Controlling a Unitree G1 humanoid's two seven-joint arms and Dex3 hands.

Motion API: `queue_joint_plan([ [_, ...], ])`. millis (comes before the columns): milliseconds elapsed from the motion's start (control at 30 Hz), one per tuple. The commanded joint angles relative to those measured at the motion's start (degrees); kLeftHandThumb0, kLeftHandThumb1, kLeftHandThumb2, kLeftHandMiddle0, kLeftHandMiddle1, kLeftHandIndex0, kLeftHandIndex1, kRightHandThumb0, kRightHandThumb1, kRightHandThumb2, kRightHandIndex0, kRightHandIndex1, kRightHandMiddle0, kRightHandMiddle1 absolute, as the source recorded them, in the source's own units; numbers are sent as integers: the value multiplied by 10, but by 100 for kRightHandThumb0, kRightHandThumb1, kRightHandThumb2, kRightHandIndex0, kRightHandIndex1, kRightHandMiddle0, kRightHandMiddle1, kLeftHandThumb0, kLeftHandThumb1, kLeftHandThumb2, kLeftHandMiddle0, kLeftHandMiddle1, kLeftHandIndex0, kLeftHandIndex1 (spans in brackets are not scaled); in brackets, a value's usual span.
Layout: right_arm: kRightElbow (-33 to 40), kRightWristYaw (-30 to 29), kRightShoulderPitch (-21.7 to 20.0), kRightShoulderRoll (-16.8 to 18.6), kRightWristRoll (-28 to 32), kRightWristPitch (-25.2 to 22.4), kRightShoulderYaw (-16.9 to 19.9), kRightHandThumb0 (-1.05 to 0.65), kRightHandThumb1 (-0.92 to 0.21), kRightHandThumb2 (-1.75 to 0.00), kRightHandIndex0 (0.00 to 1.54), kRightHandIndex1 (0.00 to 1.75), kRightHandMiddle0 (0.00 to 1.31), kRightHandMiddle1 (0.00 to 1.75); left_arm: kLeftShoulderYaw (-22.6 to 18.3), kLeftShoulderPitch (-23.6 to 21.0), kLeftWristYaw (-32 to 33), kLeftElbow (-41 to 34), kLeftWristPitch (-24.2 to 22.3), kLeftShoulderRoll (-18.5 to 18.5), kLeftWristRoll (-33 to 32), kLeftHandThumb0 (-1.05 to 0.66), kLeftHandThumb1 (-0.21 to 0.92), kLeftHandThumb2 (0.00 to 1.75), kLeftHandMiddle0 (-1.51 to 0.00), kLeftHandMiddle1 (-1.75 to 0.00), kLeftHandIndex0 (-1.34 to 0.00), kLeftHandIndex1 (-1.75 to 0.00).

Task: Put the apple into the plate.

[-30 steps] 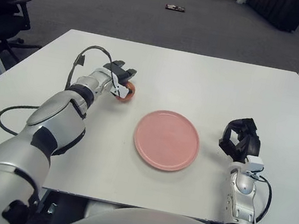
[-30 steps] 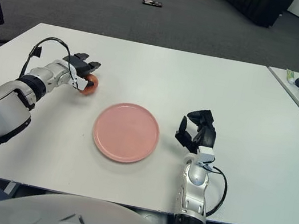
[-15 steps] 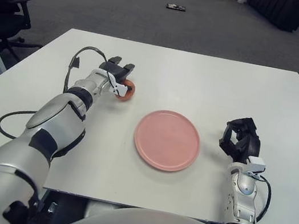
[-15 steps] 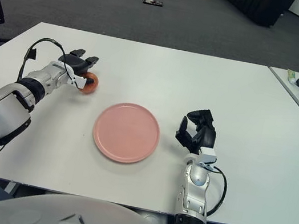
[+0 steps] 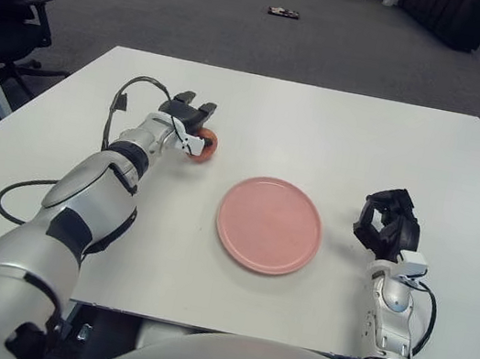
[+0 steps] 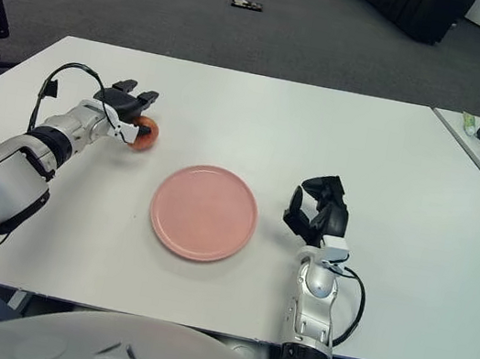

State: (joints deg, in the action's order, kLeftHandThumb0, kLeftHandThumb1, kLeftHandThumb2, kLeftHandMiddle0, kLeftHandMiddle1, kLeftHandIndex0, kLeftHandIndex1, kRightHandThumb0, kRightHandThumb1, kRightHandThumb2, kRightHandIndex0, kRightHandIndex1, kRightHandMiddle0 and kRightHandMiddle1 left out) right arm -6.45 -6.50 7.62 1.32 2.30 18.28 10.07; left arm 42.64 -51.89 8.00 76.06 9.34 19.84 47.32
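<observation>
The apple (image 5: 206, 144) is at the open left hand (image 5: 187, 122) on the surface (image 5: 341, 132), apart from the bare plate (image 5: 269, 224); lifting and placing remain, the right hand (image 5: 386, 226) curled, holding nothing.

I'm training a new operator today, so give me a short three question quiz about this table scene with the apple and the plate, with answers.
1. True or false: the apple already lies on the pink plate.
2. Which hand is at the apple? A) the left hand B) the right hand C) neither
3. Fill in: in both views the right hand shows to the ______ of the plate.

Key:
1. False. The apple is on the white table, up and left of the plate.
2. A. Its fingers reach over the apple; they do not grip it yet.
3. right
</observation>
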Motion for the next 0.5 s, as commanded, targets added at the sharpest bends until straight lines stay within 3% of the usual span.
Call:
queue_joint_plan([
  [0, 10, 2, -6, -3, 6, -3, 4, -40, -56, -101, 64, 137, 42, 175, 21, 40, -31, 18, 3, -9, 22, -100, 81, 36, 0, 0, 0, 0],
  [467, -3, 0, -10, -11, 2, 5, 4, -40, -57, -100, 63, 137, 41, 175, 25, 45, -13, 16, 13, -6, 21, -96, 79, 35, 0, 0, 0, 0],
])
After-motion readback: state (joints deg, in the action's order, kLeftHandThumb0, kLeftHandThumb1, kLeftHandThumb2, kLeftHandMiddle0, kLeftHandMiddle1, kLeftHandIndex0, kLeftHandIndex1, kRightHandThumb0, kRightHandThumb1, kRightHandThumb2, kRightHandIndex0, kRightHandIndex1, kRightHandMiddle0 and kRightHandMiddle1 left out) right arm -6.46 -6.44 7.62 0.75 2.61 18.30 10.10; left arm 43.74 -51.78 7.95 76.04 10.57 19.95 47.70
